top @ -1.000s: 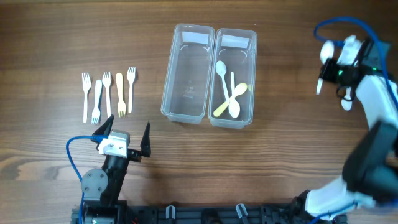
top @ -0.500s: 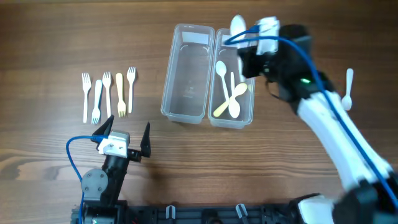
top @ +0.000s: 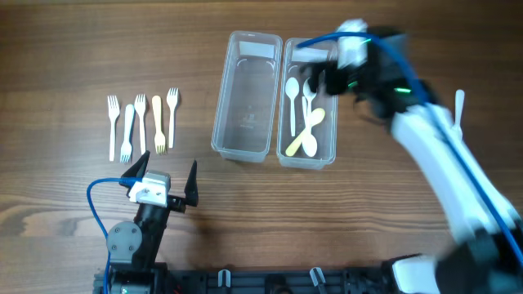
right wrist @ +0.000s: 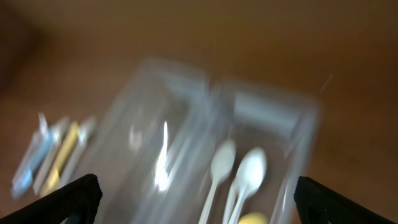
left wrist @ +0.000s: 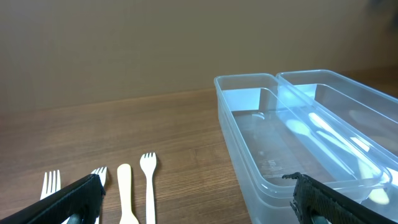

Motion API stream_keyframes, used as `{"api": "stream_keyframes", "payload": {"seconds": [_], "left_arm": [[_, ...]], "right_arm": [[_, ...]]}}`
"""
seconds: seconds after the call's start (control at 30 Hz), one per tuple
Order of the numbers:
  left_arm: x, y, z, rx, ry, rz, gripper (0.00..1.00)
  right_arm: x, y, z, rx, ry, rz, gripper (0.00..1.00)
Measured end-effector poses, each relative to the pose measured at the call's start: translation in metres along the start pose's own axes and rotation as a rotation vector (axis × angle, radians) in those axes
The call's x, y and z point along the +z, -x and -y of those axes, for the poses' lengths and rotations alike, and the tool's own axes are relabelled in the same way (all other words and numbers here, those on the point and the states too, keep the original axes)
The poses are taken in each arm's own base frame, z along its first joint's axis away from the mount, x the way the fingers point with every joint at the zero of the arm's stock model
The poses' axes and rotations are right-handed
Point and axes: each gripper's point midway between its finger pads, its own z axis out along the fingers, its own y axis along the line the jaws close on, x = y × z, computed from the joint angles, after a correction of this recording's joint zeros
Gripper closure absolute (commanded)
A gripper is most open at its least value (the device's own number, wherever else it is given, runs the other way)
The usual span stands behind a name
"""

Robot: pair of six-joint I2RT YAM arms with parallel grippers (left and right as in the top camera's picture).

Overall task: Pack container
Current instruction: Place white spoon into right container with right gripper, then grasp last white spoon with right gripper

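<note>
- Five forks [top: 140,122] lie side by side on the wood-grain table [top: 65,49], handles parallel. They are thin, flat plastic, three white, one light blue and one cream.
- The left gripper [top: 167,171] sits just below them, jaws spread wide and holding nothing.
- The first clear tub [top: 245,114] is long with rounded corners and glossy walls, and it is empty, so I judge the forks belong in it.
- The second tub [top: 331,140] touches it along one long side and holds the spoons [top: 304,135]: several white, one yellow, with smooth shallow bowls.
- The right gripper [right wrist: 199,205] hovers over this tub, blurred. Its fingers look wide apart with nothing between them.
- Done well, this step likely means dropping each spoon low and lengthwise, so light plastic doesn't bounce out, then lifting clear of the rim.
- One white spoon [top: 459,110] lies far right, not yet packed.
</note>
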Motion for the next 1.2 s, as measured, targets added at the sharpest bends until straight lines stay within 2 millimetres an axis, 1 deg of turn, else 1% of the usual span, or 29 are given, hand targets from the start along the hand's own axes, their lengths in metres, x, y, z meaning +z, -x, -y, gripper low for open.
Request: {"api": "stream_keyframes", "payload": {"seconds": [0.03,0.07,0.1,0.13,0.17,0.2,0.23,0.27,0.3,0.33,0.37,0.43,0.47,0.5,0.57,0.67,0.8,1.03,1.07,1.1,1.13,1.17,1.2], "left_arm": [[0.0,0.0,0.0,0.0,0.0,0.0,0.0],[0.0,0.0,0.0,0.0,0.0,0.0,0.0],[0.0,0.0,0.0,0.0,0.0,0.0,0.0],[0.0,0.0,0.0,0.0,0.0,0.0,0.0],[0.0,0.0,0.0,0.0,0.0,0.0,0.0],[0.0,0.0,0.0,0.0,0.0,0.0,0.0],[0.0,0.0,0.0,0.0,0.0,0.0,0.0],[0.0,0.0,0.0,0.0,0.0,0.0,0.0],[0.0,0.0,0.0,0.0,0.0,0.0,0.0],[0.0,0.0,0.0,0.0,0.0,0.0,0.0],[0.0,0.0,0.0,0.0,0.0,0.0,0.0],[0.0,0.0,0.0,0.0,0.0,0.0,0.0],[0.0,0.0,0.0,0.0,0.0,0.0,0.0],[0.0,0.0,0.0,0.0,0.0,0.0,0.0],[0.0,0.0,0.0,0.0,0.0,0.0,0.0],[0.0,0.0,0.0,0.0,0.0,0.0,0.0],[0.0,0.0,0.0,0.0,0.0,0.0,0.0],[0.0,0.0,0.0,0.0,0.0,0.0,0.0],[0.0,0.0,0.0,0.0,0.0,0.0,0.0],[0.0,0.0,0.0,0.0,0.0,0.0,0.0],[0.0,0.0,0.0,0.0,0.0,0.0,0.0],[0.0,0.0,0.0,0.0,0.0,0.0,0.0],[0.0,0.0,0.0,0.0,0.0,0.0,0.0]], "right_arm": [[-0.046,0.043,0.002,-0.036,-0.029,0.147,0.0],[-0.083,0.068,0.005,-0.062,-0.061,0.245,0.03],[-0.114,0.083,0.009,-0.089,-0.097,0.315,0.06],[-0.143,0.091,0.015,-0.104,-0.144,0.366,0.17],[-0.171,0.093,0.028,-0.109,-0.224,0.397,0.21],[-0.184,0.089,0.044,-0.1,-0.299,0.389,0.21],[-0.192,0.078,0.07,-0.086,-0.405,0.351,0.21],[-0.193,0.071,0.091,-0.065,-0.476,0.323,0.21],[-0.193,0.059,0.12,-0.035,-0.566,0.28,0.21],[-0.187,0.043,0.149,0.002,-0.64,0.226,0.2],[-0.175,0.021,0.183,0.054,-0.7,0.15,0.18],[-0.146,-0.021,0.233,0.139,-0.739,0.008,0.17],[-0.134,-0.037,0.248,0.168,-0.745,-0.043,0.17],[-0.119,-0.063,0.27,0.214,-0.751,-0.12,0.17],[-0.1,-0.105,0.301,0.284,-0.759,-0.23,0.17],[-0.085,-0.148,0.335,0.36,-0.769,-0.313,0.17],[-0.067,-0.197,0.361,0.432,-0.767,-0.402,0.19],[-0.048,-0.232,0.369,0.468,-0.744,-0.468,0.21],[-0.046,-0.234,0.37,0.466,-0.744,-0.47,0.24],[-0.045,-0.233,0.371,0.465,-0.742,-0.467,0.32],[-0.045,-0.233,0.371,0.464,-0.741,-0.468,0.47],[-0.044,-0.233,0.371,0.461,-0.739,-0.469,0.74],[-0.044,-0.233,0.371,0.464,-0.736,-0.464,0.85]]}}
